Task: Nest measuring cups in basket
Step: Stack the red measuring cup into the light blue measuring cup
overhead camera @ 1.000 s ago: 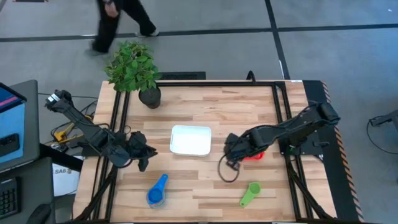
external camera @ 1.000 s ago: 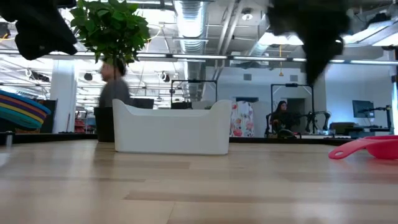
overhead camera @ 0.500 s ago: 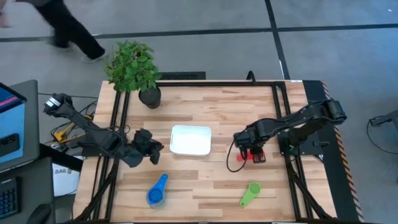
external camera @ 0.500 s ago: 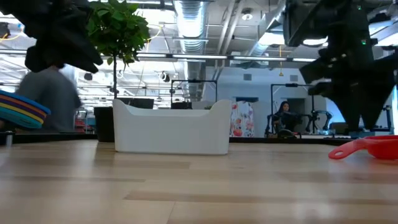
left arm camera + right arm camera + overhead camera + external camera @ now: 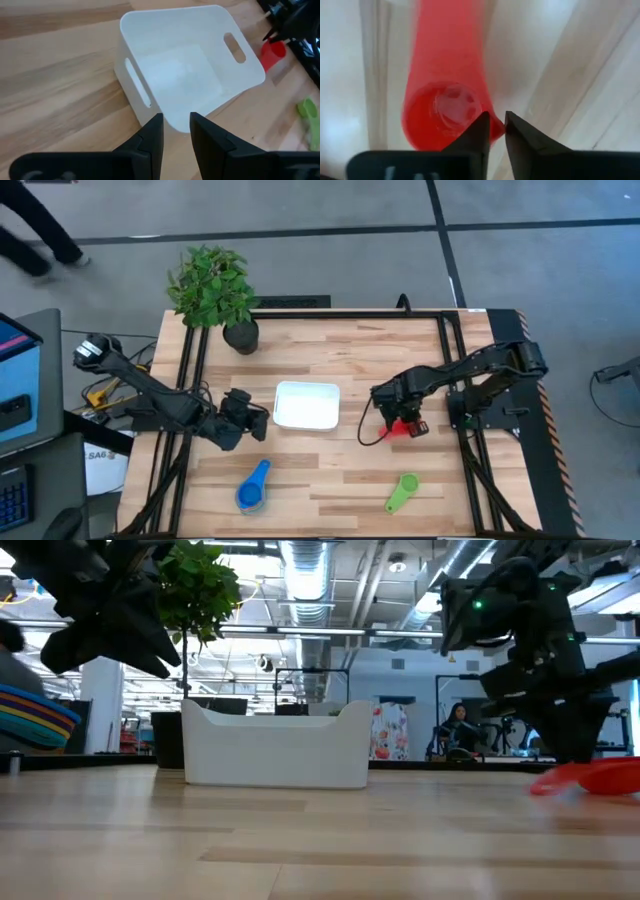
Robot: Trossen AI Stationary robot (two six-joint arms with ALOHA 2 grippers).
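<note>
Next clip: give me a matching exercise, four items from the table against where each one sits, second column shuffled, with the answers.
Items:
1. red cup
2. green cup
3. blue cup
4. basket

Places:
A. middle of the table, between the two arms
B. near edge, on the left arm's side
C. under the right gripper
D. near edge, on the right arm's side

Pairs: 1-C, 2-D, 3-B, 4-A
</note>
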